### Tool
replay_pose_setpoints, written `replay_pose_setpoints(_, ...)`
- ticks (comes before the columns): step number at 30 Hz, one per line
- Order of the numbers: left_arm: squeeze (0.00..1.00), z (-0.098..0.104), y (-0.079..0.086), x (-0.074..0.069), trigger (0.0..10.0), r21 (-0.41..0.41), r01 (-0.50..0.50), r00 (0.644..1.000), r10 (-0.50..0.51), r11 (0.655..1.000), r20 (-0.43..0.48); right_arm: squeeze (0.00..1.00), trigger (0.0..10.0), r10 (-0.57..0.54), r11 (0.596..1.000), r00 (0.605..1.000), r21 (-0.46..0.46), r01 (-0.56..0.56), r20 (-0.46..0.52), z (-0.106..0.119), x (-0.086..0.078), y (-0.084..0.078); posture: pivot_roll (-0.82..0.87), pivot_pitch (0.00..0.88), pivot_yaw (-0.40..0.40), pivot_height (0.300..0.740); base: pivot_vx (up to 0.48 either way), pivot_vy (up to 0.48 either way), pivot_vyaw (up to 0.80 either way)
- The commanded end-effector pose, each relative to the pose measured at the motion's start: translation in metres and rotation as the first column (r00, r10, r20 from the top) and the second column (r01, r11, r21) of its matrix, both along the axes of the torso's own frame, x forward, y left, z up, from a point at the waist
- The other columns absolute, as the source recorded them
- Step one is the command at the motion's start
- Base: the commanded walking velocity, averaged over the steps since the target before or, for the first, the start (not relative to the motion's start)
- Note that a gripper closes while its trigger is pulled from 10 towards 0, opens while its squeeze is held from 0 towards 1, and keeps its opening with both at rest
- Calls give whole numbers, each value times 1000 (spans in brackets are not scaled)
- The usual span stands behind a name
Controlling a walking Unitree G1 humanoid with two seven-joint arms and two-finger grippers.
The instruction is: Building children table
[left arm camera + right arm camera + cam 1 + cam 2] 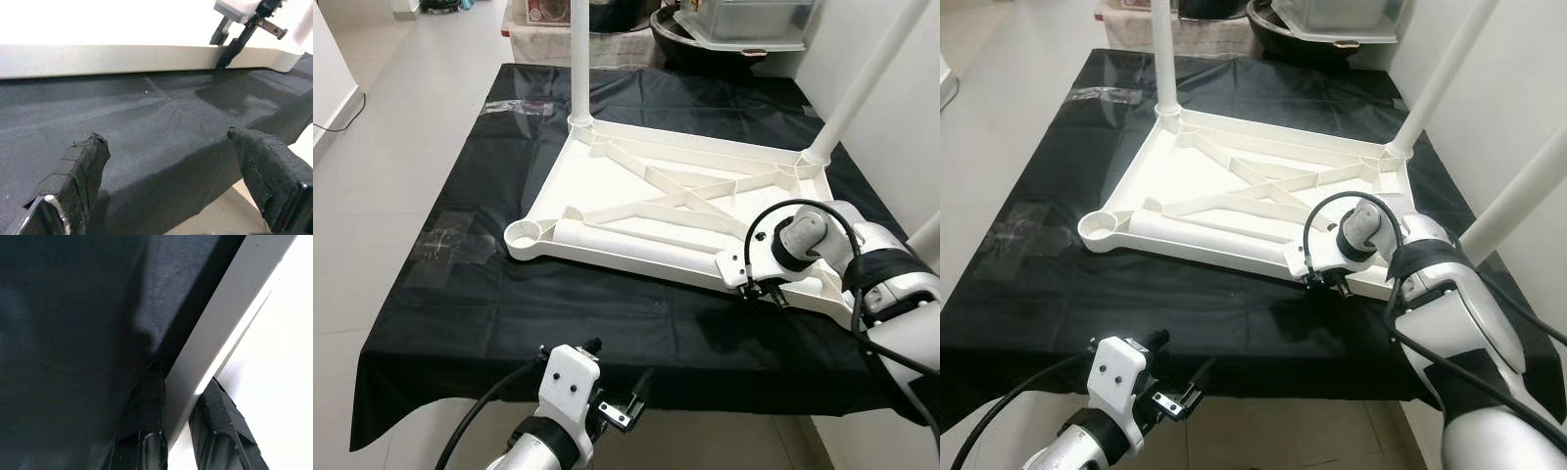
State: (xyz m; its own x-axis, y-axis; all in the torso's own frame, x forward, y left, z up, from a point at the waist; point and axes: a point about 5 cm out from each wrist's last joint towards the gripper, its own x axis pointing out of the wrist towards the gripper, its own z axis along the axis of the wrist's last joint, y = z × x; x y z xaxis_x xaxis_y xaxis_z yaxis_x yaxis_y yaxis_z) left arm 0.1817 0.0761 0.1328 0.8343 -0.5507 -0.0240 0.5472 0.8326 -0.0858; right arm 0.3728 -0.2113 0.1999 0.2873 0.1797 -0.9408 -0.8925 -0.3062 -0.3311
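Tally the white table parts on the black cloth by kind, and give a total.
Tabletop, upside down: 1
Legs standing up at its corners: 3
Leg lying loose in the tabletop: 1
Total: 5 parts
The right gripper grips the tabletop's near rim; the left gripper is open.
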Motion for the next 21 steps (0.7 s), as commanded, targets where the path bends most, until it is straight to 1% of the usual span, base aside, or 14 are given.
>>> replay_pose_setpoints(1,0,-6,0,-1,10000,-1,2,1000,-2,1000,-19,0,2706,128,988,991,-85,-130,-30,-13,-4,9,84,100,-99,740,0,0,0)
replay_pose_setpoints(2,0,-6,0,-1,10000,-1,2,1000,-2,1000,-19,0,2706,128,988,991,-85,-130,-30,-13,-4,9,84,100,-99,740,0,0,0)
replay_pose_setpoints(3,0,-6,0,-1,10000,-1,2,1000,-2,1000,-19,0,10000,126,987,992,-95,-127,-12,-13,-3,8,77,91,-98,740,0,0,0)
replay_pose_setpoints(4,0,-6,0,-1,10000,-1,2,1000,-2,1000,-19,0,10000,126,987,992,-95,-127,-12,-13,-3,8,77,91,-98,740,0,0,0)
replay_pose_setpoints(5,0,-7,0,0,10000,-1,3,1000,-3,1000,-19,459,10000,118,991,993,-61,-117,21,-10,-1,11,79,91,-100,740,0,0,0)
replay_pose_setpoints(6,0,-7,0,0,10000,-1,3,1000,-3,1000,-19,459,10000,118,991,993,-61,-117,21,-10,-1,11,79,91,-100,740,0,0,0)
replay_pose_setpoints(7,0,-7,0,1,10000,-1,3,1000,-3,1000,-18,1000,10000,108,994,994,-25,-107,26,-7,0,14,77,90,-98,740,0,0,0)
replay_pose_setpoints(11,0,-8,0,2,10000,0,1,1000,-1,1000,-16,1000,10000,100,995,995,15,-100,31,-2,2,17,79,88,-100,740,0,0,0)
replay_pose_setpoints(12,0,-8,1,3,10000,1,0,1000,0,1000,-15,0,10000,92,995,995,41,-93,37,4,3,19,79,88,-101,740,0,0,0)
replay_pose_setpoints(14,0,-9,1,4,10000,1,-2,1000,2,1000,-12,0,10000,72,990,997,117,-75,34,18,6,24,73,88,-98,740,0,0,0)
replay_pose_setpoints(15,0,-9,1,4,10000,1,-2,1000,2,1000,-12,0,10000,72,990,997,117,-75,34,18,6,24,73,88,-98,740,0,0,0)
replay_pose_setpoints(17,0,-9,1,5,10000,1,-3,1000,3,1000,-10,0,10000,59,978,998,198,-62,25,28,7,32,71,88,-98,740,0,0,0)
replay_pose_setpoints(18,0,-9,1,5,10000,1,-3,1000,3,1000,-10,0,10000,59,978,998,198,-62,25,28,7,32,71,88,-98,740,0,0,0)
replay_pose_setpoints(21,0,-9,1,6,10000,2,-3,1000,3,1000,-7,0,10000,33,943,999,333,-27,-11,38,10,46,71,88,-98,740,0,0,0)
